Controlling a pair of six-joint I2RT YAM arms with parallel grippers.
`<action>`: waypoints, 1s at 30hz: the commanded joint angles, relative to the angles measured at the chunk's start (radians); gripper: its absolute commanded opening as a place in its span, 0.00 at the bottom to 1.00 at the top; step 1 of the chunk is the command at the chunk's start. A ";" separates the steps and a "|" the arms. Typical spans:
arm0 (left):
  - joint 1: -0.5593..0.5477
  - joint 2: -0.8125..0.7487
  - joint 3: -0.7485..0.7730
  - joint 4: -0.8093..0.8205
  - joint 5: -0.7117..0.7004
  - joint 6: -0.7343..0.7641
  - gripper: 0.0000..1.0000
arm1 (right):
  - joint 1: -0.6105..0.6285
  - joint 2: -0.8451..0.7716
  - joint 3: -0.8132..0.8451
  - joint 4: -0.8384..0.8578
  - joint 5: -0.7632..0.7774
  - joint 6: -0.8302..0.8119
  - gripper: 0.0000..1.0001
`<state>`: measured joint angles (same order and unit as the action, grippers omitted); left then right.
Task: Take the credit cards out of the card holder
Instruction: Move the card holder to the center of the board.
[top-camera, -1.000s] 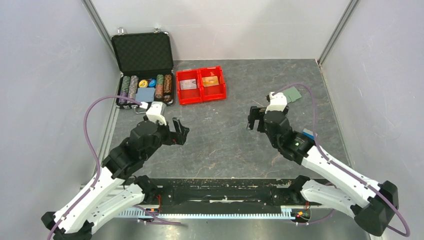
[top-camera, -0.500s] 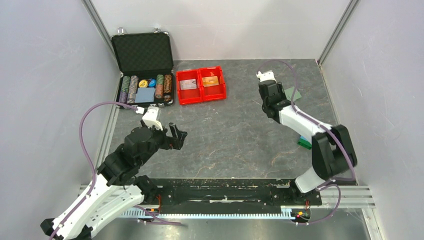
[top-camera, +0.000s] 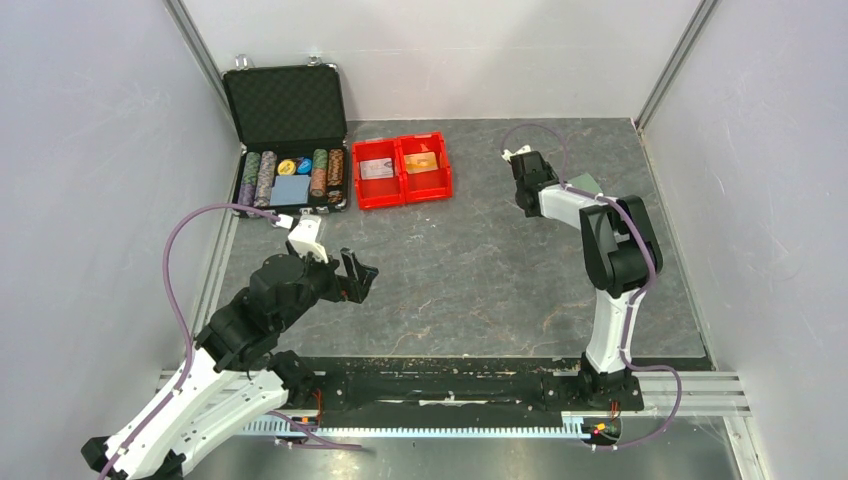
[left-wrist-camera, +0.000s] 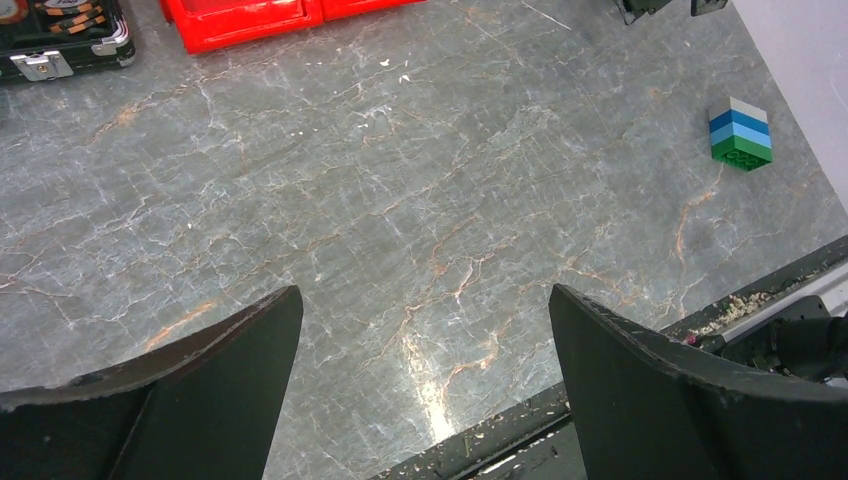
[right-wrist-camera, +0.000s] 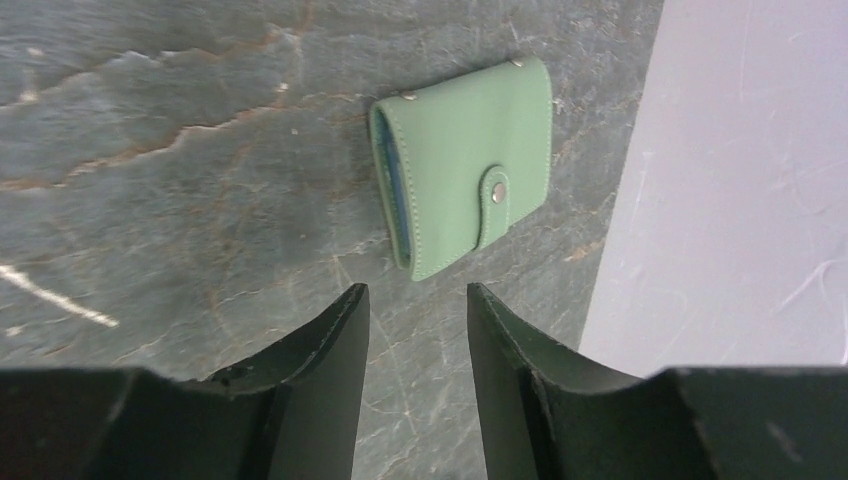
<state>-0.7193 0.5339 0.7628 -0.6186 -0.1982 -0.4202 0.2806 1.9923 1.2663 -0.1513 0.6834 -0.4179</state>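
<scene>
Right tool (right-wrist-camera: 414, 300) has swung over the back right of the table; half closed on nothing, it hangs just short of the flat grey-green bifold card holder (right-wrist-camera: 470, 150), snapped shut on the grey marbled table (left-wrist-camera: 400, 150). Left tool (left-wrist-camera: 425, 295) gapes, idle. I judge unsnapping and card removal both remain.

Odds and ends on the grey marbled bench (top-camera: 470, 270)
A black case (top-camera: 288, 105) stands open in the far left corner, its lid upright, with poker chips (top-camera: 264, 173) lined up in rows in its tray. Just right of it sits a red two-compartment bin (top-camera: 404, 197). Well apart, near the bench's right side, is a small block (left-wrist-camera: 741, 133) stacked green, blue and white.
</scene>
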 joint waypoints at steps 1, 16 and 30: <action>0.003 -0.009 0.004 0.019 -0.005 0.061 1.00 | -0.019 0.032 0.041 0.029 0.078 -0.078 0.44; 0.003 -0.005 0.003 0.016 -0.026 0.063 1.00 | -0.079 0.079 0.037 0.063 -0.002 -0.101 0.44; 0.003 -0.004 0.003 0.016 -0.037 0.063 1.00 | -0.097 0.123 0.065 0.066 -0.068 -0.116 0.42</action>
<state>-0.7193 0.5301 0.7624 -0.6189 -0.2192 -0.4198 0.1932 2.0937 1.3029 -0.1047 0.6739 -0.5262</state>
